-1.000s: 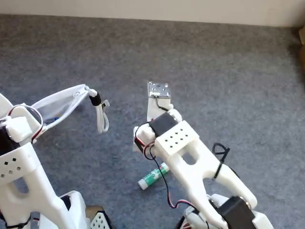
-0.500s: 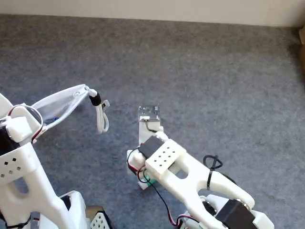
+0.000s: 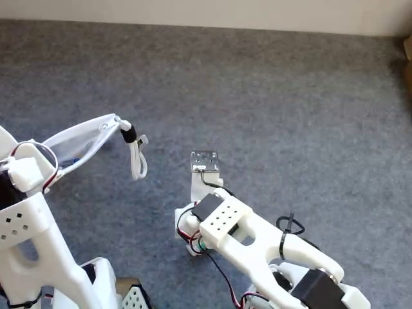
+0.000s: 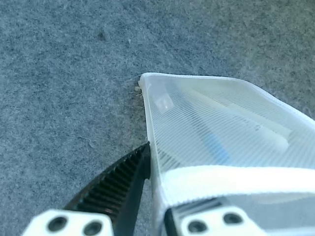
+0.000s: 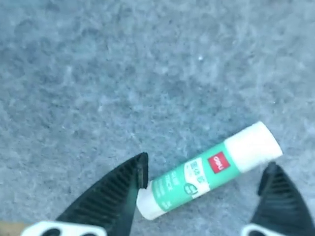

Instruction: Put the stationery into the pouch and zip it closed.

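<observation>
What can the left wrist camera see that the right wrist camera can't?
The left wrist view has the white mesh pouch, pinched in the left hand, with something blue inside. The right wrist view has the green and white glue stick lying flat between the open fingers of the right hand. Both have the same grey carpet underneath.

Left gripper pinched tight, high; right gripper low, fingers wide apart.

Green-white glue stick; white striped pouch
</observation>
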`<state>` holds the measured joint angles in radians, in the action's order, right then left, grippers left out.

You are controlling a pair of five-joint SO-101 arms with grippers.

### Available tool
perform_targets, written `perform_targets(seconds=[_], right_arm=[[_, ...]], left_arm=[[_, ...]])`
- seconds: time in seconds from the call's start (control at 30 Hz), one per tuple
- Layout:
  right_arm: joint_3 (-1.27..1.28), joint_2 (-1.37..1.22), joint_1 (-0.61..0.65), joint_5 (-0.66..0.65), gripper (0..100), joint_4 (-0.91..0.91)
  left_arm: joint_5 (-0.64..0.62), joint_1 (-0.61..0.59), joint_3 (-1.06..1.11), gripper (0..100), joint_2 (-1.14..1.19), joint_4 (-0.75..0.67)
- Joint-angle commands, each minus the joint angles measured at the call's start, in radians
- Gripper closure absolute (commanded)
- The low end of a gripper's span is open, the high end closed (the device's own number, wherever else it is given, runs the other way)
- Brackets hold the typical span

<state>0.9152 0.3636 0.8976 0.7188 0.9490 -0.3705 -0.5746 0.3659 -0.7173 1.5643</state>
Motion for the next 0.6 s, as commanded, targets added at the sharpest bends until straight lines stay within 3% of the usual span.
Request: perform_targets(seconds=[0.0,0.57], right_arm=[[-0.008,0.039,0.004,0.012,72.2,-0.025],[0.025,0.039,-0.036,0.008,72.6,-0.025]], left_arm=[[-0.005,0.018,0.008,99,0.007,-0.006],[-0.005,0.018,0.008,99,0.007,-0.005]])
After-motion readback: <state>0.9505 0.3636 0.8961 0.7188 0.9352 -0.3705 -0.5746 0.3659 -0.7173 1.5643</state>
